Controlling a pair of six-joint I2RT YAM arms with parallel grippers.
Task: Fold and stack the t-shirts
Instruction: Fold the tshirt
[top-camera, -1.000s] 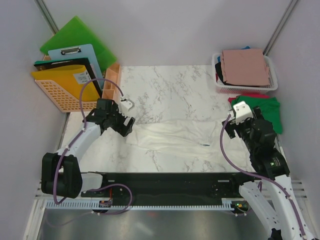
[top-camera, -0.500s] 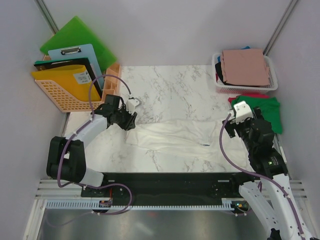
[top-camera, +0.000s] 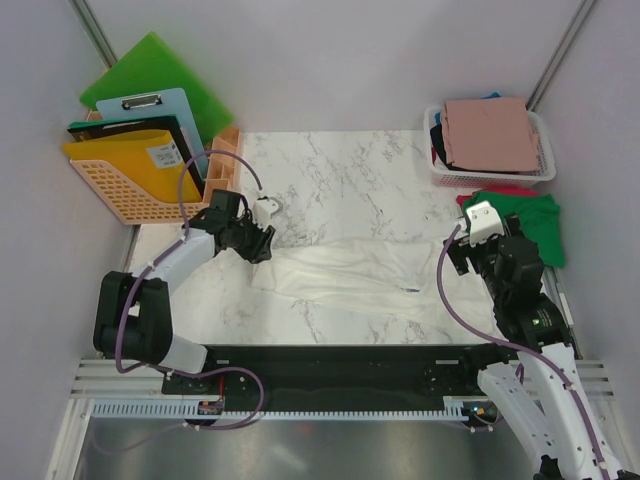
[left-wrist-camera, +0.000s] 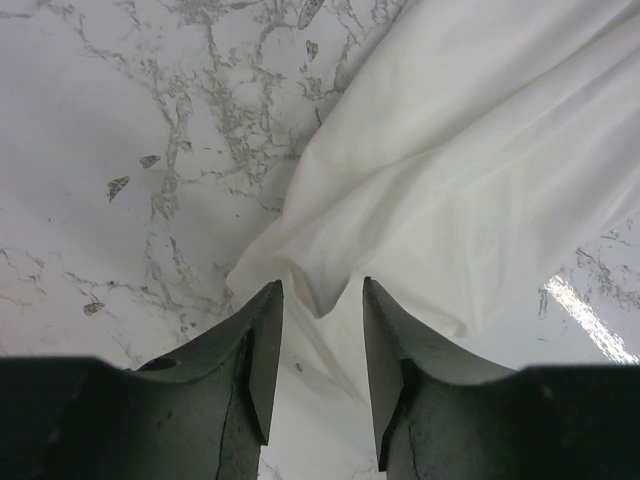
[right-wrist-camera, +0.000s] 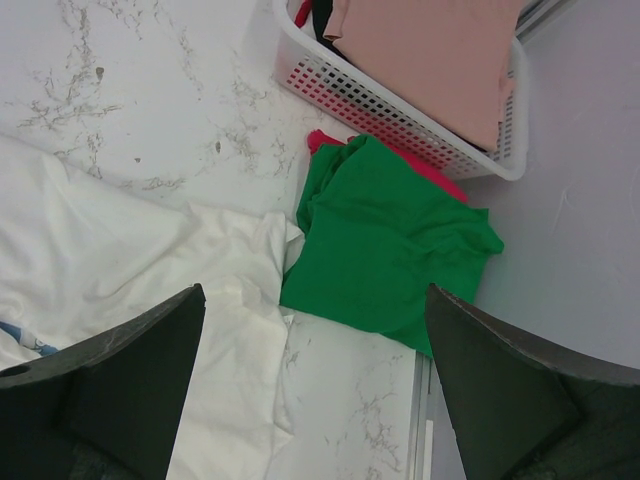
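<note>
**Left gripper** (left-wrist-camera: 322, 290): fingers (left-wrist-camera: 262, 345) partly closed, astride a raised fold at a corner of the cream-white t-shirt (left-wrist-camera: 450, 170). The fold fills the gap at the tips, but whether the pads pinch it cannot be told. The finger bases are cut off by the lower frame edge.

**Right gripper** (right-wrist-camera: 312, 295): fingers wide apart with nothing between them, hovering over the shirt's right end. Only their blurred inner faces show.

**Cream-white t-shirt:** lies rumpled in a long band across the middle of the marble table (left-wrist-camera: 110, 90). Its blue print (right-wrist-camera: 22, 337) is in plain view.

**Green t-shirt** (right-wrist-camera: 385, 240): crumpled at the table's right edge, touching the cream one. It lies over a red t-shirt (right-wrist-camera: 318, 140), of which only the edges show.

**Dusty-pink t-shirt** (right-wrist-camera: 430, 50): folded, topmost in the white mesh basket (right-wrist-camera: 400, 125). The dark cloth beneath it is barely visible.
</note>
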